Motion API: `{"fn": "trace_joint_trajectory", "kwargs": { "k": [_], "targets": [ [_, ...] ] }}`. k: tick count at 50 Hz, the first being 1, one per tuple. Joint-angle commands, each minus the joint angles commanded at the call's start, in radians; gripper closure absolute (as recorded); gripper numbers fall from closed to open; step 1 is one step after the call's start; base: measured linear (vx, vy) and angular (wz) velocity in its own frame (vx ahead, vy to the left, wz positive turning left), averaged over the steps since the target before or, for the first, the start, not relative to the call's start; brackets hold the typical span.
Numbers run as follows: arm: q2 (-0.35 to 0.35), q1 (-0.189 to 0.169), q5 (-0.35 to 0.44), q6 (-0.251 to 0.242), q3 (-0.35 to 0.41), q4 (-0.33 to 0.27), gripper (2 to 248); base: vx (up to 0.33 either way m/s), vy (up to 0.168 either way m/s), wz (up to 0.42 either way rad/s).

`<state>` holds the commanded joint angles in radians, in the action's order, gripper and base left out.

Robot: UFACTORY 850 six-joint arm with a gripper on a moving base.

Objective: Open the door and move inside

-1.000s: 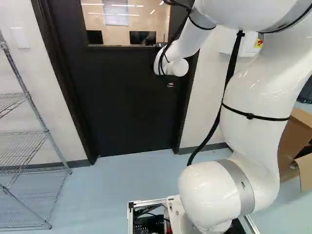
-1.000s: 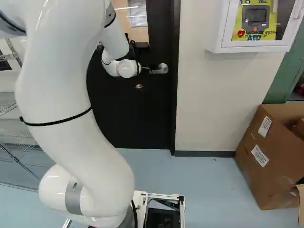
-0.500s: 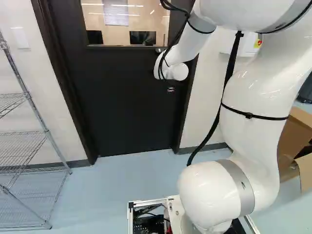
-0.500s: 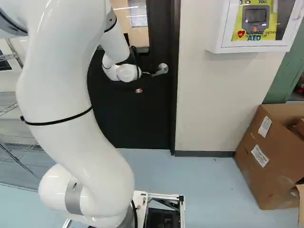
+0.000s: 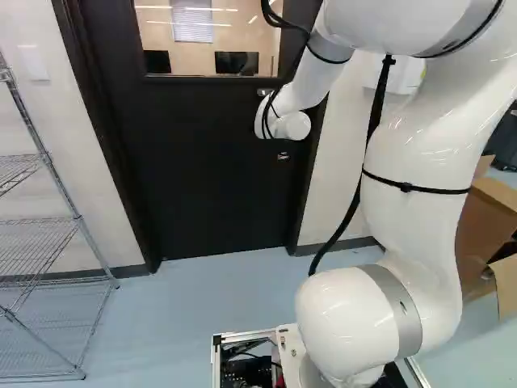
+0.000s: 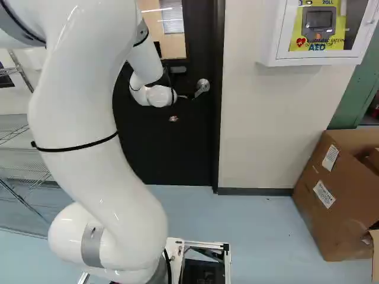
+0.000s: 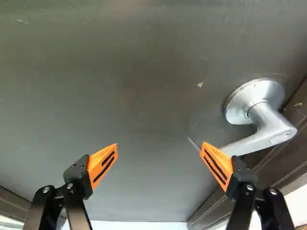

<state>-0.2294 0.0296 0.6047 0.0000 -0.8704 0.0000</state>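
Because I work this arm from afar, I take the closed black door as my landmark. Left of the door stands a wire shelf, probably kept aside so the way through stays free. Set in the door's upper part is a window, showing a room beyond, presumably the one I want to enter. My white arm rises in front of the door's right side, its elbow bent and its wrist brought close to the door, as reaching the latch side asks. The gripper faces the door with its two orange-padded fingers spread wide and nothing clamped between them. Near the door's right edge is the silver lever handle, its lever sloping downward. One orange pad overlaps the lever; I cannot tell for certain whether they touch. I judge that this finger serves as a pusher, bearing down on the lever without pinching it; it could slip off the end, so I would press fully before pushing the door. Right of the door, a white cabinet hangs on the wall, likely for quick reach, above and left of a cardboard box.
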Motion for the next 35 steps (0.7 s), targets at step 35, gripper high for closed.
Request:
{"fn": "trace_joint_trajectory", "kwargs": {
  "k": [35],
  "targets": [
    [-0.062,0.0,0.0,0.0,0.002,0.0,3,0.0,0.0,0.0]
  ]
}}
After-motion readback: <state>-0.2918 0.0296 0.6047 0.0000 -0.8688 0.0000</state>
